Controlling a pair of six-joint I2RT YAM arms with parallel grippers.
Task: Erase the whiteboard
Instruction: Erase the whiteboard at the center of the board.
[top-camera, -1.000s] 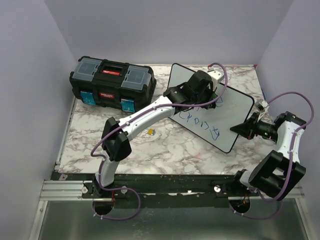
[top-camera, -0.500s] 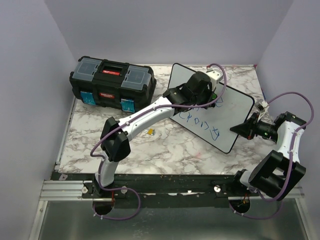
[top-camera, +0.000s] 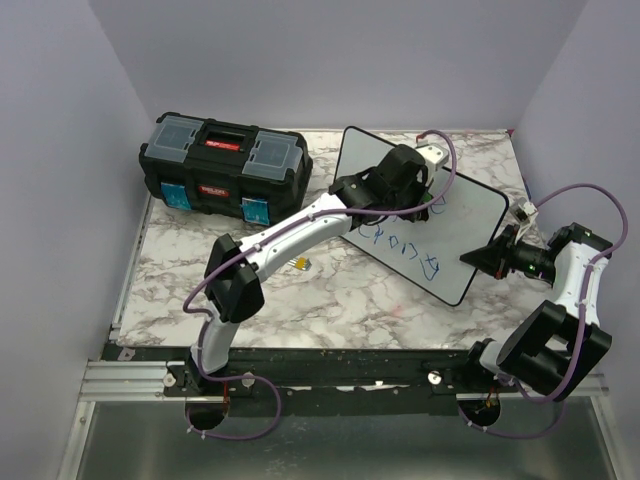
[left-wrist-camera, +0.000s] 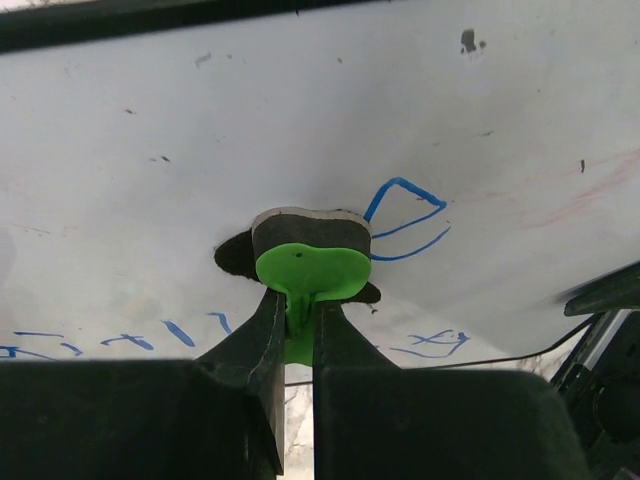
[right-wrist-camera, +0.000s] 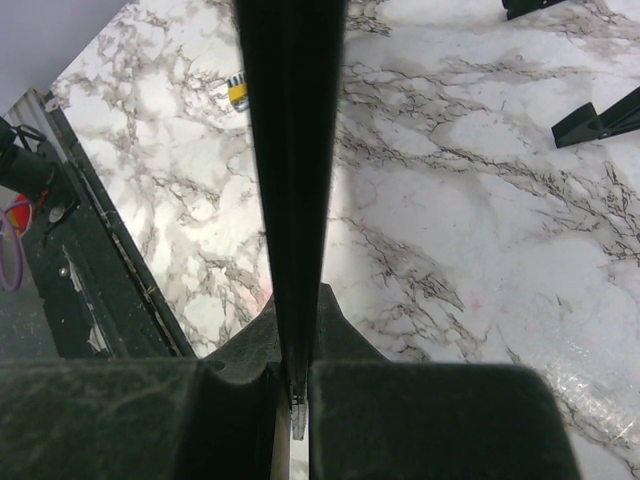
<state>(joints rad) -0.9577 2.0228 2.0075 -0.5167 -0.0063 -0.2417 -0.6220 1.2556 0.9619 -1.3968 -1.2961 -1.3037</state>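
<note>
Top external view: looked down on a marble bench (top-camera: 330, 300). Found the whiteboard (top-camera: 470, 215) at right of centre, set askew, one corner toward the back wall. Showed blue lettering (top-camera: 400, 245) across the lower part of it. Placed the left pincer (top-camera: 428, 190) over the board's middle, fingertips hidden beneath the wrist. Placed the right pincer (top-camera: 478, 258) at the board's right edge, touching it. Held a black toolbox (top-camera: 222, 165) at upper left, well apart from the board, and a small yellow item (top-camera: 300, 264) on the bench just left of the board.

Left wrist view: filled with the white surface of the whiteboard (left-wrist-camera: 150, 150). Showed the left pincer (left-wrist-camera: 298, 310) pressed together on the green grip of an eraser (left-wrist-camera: 308, 268), its dark pad against the board. Caught blue lettering (left-wrist-camera: 405, 215) just right of the pad and more along the lower edge.

Right wrist view: looked along the whiteboard (right-wrist-camera: 290, 150) edge-on, a dark strip down the centre. Showed the right pincer (right-wrist-camera: 292, 370) pinching that black rim. Showed two black feet (right-wrist-camera: 590, 120) at upper right.
</note>
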